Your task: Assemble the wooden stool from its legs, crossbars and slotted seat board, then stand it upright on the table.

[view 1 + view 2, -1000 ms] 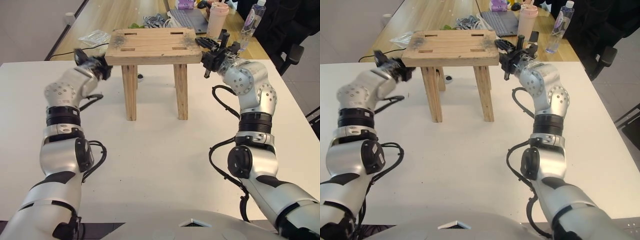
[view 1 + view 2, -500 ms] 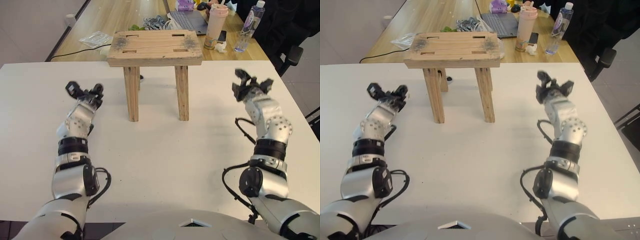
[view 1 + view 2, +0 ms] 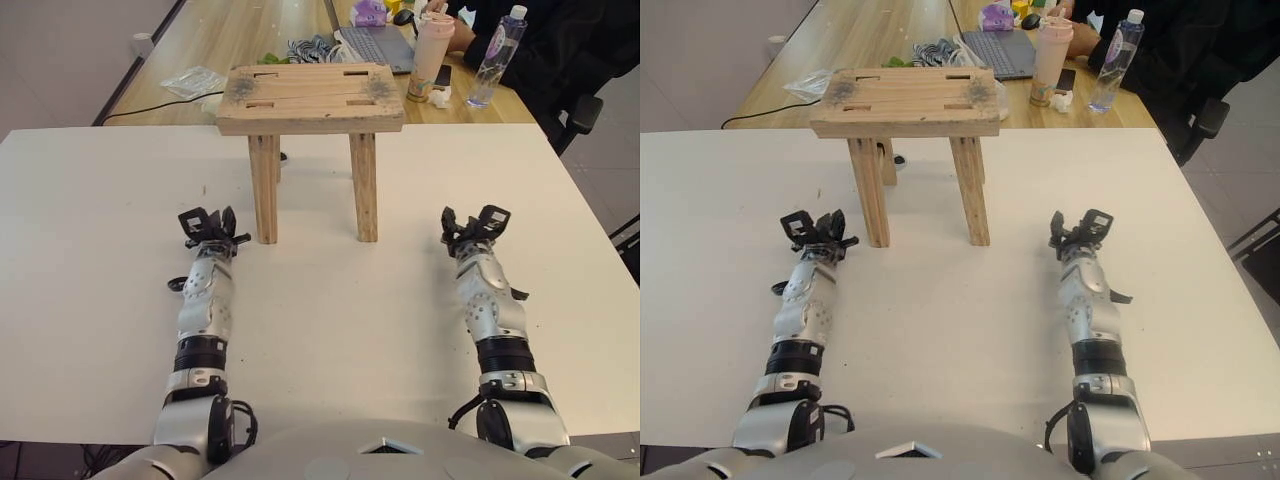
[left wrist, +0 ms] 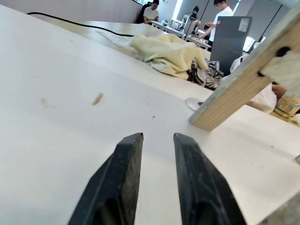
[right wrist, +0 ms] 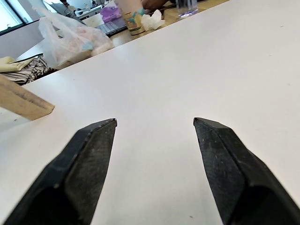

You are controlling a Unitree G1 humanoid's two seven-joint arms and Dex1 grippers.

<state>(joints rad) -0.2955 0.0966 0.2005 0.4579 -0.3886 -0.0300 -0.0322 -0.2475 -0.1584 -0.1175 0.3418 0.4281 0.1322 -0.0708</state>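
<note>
Our left hand (image 3: 210,222) rests low on the white worktop (image 3: 320,330), its two dark fingers (image 4: 117,183) a narrow gap apart and holding nothing. Our right hand (image 3: 476,222) lies level with it on the other side, its fingers (image 5: 89,159) partly open, likewise empty.

Ahead of both hands and between them stands the stool (image 3: 310,110), upright on its legs. Its slotted seat board (image 3: 310,85) sits on top, its long side running left to right across our view. The near left leg (image 3: 262,185) is just beside the left hand, a little ahead and to the inside. The near right leg (image 3: 363,185) is well apart from the right hand, with a wide stretch of bare worktop between them. So our left arm is the nearer of the two.

We judge the stool to be assembled and standing, which leaves little or nothing of the task to do. Should it need steadying or a nudge, the reach would go forward and inward, and it would be shorter from the left. Both hands sit well below the seat board, so taking its edges would call for a lift as well as a reach.

Beyond the stool, on a separate wooden table, we see a laptop (image 3: 375,40), a pink cup (image 3: 430,50) and a water bottle (image 3: 497,60), all well apart from the hands.
</note>
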